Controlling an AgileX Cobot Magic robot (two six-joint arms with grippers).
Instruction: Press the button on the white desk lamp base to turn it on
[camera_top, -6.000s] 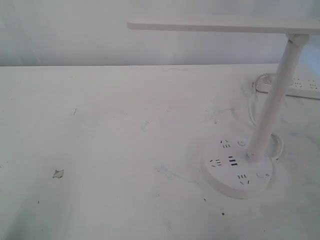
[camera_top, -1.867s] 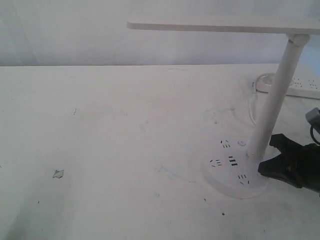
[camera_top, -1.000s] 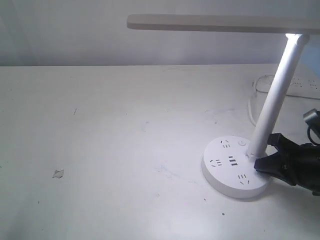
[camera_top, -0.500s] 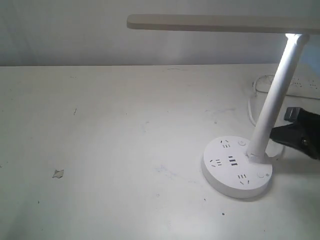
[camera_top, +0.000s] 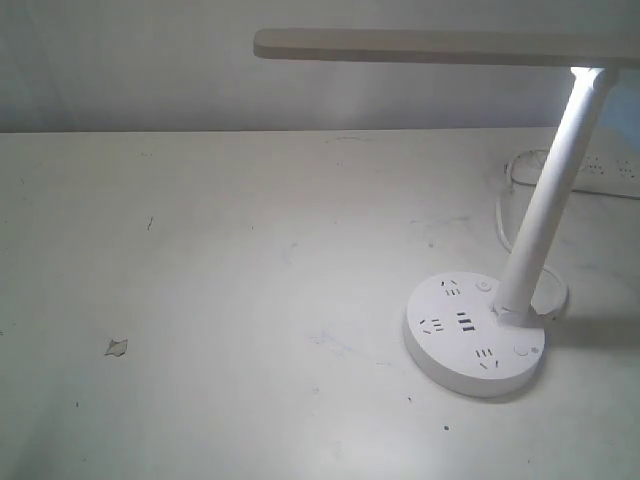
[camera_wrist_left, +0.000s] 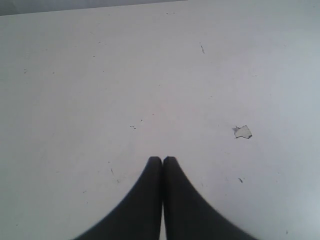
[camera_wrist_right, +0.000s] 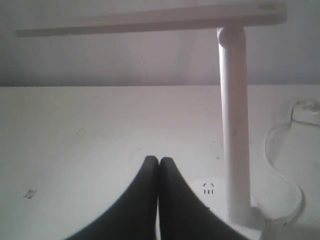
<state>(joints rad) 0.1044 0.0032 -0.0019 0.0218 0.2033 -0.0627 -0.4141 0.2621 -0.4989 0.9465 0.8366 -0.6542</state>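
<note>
The white desk lamp base (camera_top: 474, 340) is a round puck with socket holes on the right of the table in the exterior view, its slanted stem (camera_top: 548, 200) rising to a lit flat head (camera_top: 440, 46). The button (camera_top: 521, 350) shows uncovered on the base's near right side. No gripper appears in the exterior view. My right gripper (camera_wrist_right: 158, 160) is shut and empty, held back from the base (camera_wrist_right: 212, 192) beside the stem (camera_wrist_right: 234, 125). Over bare table, my left gripper (camera_wrist_left: 162, 159) is shut and empty.
A smaller round button (camera_top: 483, 285) sits near the stem's foot. A white power strip (camera_top: 610, 175) and a looping cable (camera_top: 510, 215) lie at the back right. A small chip mark (camera_top: 116, 347) is on the table at left.
The lamp went from unlit to lit while the right gripper was at the button. The right gripper has since lifted off and withdrawn rightward out of the exterior view.
</note>
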